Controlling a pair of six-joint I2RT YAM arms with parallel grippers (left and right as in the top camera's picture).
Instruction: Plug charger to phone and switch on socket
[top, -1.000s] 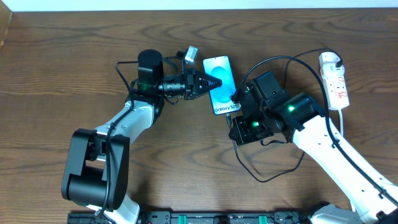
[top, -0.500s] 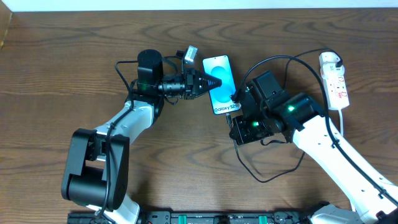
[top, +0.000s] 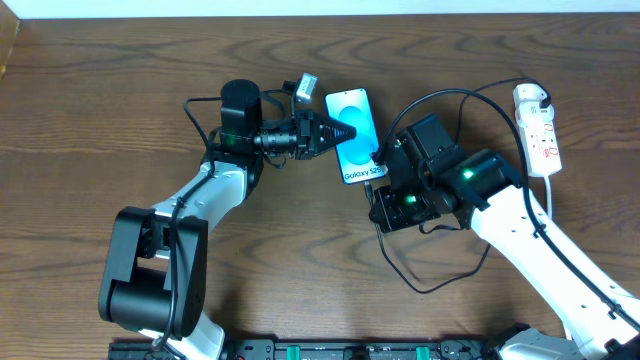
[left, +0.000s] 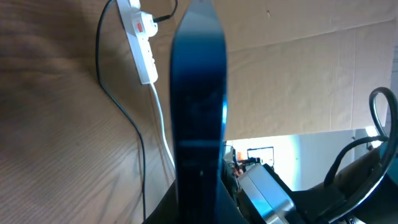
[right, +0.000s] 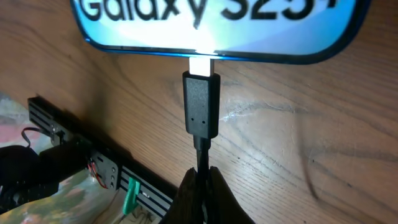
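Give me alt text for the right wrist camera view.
A black charger plug points up, metal tip at the bottom edge of the lit blue phone. Jaws of the right gripper pinch its cable below; wooden table behind.

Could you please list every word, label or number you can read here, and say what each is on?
"Galaxy S25": on the lit screen of the phone; anything after it is cut off or blurred.
Red markings on the socket: too small to read.
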